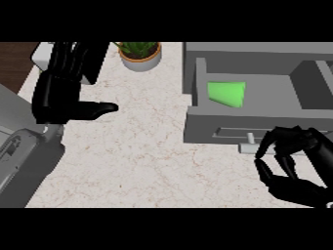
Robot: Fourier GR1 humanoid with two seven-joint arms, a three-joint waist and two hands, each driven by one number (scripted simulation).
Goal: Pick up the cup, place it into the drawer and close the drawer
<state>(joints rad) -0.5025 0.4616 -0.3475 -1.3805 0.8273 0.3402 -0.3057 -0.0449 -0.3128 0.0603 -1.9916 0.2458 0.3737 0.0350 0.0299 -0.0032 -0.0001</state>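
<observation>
Partly cut off, the right robot hand (324,155) curls near the drawer (270,122).

counter (147,161): pale veined stone look, smooth. drawer (212,128): plain grey, matt. cup (227,93): flat green, matt. left hand (57,95), right hand (306,166): black, slight sheen, plastic-like. far pot (141,62): white, glossy. far-left strip (3,63): dark wood grain.

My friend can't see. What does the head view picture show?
A green cup is inside an open grey drawer on the counter. The right hand, fingers curled and empty, is beside the drawer's handle. The left hand rests open at the left, near a potted plant.
</observation>
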